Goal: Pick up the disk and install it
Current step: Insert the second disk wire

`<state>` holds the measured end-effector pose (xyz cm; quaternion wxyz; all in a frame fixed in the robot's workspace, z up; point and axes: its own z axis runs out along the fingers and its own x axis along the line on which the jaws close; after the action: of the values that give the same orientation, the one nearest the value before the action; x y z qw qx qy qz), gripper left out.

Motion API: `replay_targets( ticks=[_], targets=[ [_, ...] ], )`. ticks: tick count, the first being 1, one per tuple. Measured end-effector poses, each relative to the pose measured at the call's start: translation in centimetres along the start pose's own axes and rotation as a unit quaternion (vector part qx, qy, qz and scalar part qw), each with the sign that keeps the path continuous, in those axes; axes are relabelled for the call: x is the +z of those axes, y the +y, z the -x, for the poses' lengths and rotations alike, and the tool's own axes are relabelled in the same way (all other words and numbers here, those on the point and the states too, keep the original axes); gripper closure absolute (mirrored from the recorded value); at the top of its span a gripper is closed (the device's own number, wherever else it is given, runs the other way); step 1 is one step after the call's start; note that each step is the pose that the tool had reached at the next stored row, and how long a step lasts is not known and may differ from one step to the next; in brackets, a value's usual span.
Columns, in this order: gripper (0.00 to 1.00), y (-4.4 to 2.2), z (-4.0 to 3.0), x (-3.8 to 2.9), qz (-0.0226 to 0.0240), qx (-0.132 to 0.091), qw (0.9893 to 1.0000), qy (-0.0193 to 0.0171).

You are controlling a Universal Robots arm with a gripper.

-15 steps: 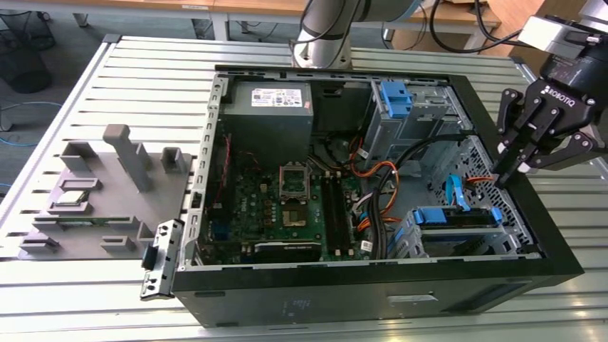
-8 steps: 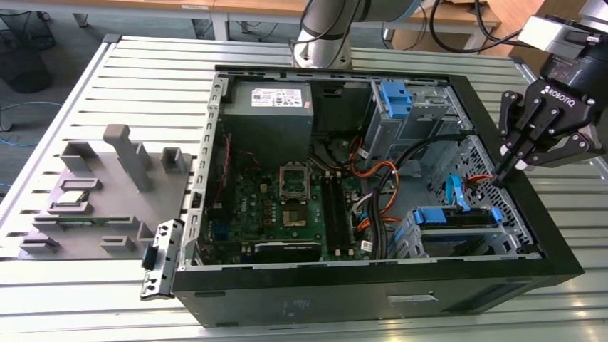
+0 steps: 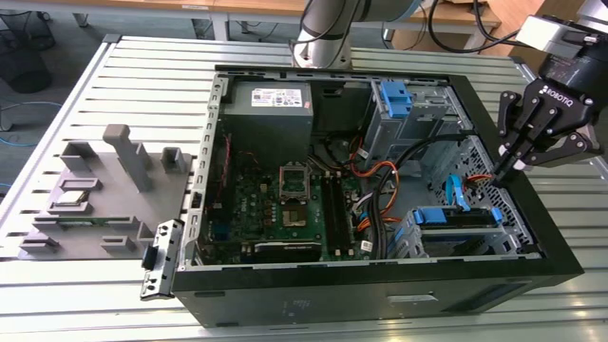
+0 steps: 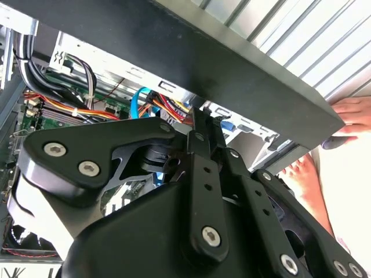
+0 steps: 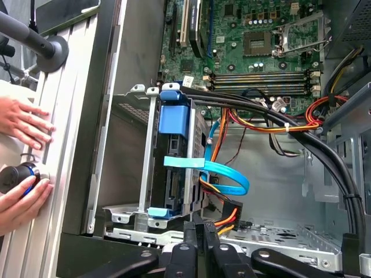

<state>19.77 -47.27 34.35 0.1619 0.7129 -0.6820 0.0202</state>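
The disk [image 3: 454,217], framed by its blue bracket, sits in the metal drive cage [image 3: 513,235] at the near corner of the open computer case, on the exterior view's right. In the first wrist view the disk [image 5: 174,168] stands edge-on in that cage, with a light blue cable [image 5: 223,174] looping beside it. My gripper [image 3: 503,171] hovers above the case's wall on the exterior view's right, just behind the cage, nearly shut, most likely on something thin. Its fingertips [image 5: 200,230] are nearly together in both wrist views, apart from the disk. The same gripper [image 4: 203,124] points into the case.
A second blue bracket [image 3: 394,96] sits in the upper bay. The grey power-supply box [image 3: 269,107], the motherboard [image 3: 295,199] and bundles of cables [image 3: 380,185] crowd the case. A grey fixture [image 3: 105,185] lies on the slatted table. A person's hands [image 5: 23,124] rest beside the case.
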Motion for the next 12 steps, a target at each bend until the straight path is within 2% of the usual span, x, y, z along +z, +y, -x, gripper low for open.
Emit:
replay_targets(
  ticks=[8,10,12],
  targets=[
    [0.83,2.34,0.15,0.46,-0.0083,0.002,1.0000,0.0001],
    [0.83,2.83,0.17,0.56,-0.0130,0.003,0.9999,0.0003],
    [0.83,3.15,0.17,0.63,-0.0218,0.006,0.9997,0.0004]
  ],
)
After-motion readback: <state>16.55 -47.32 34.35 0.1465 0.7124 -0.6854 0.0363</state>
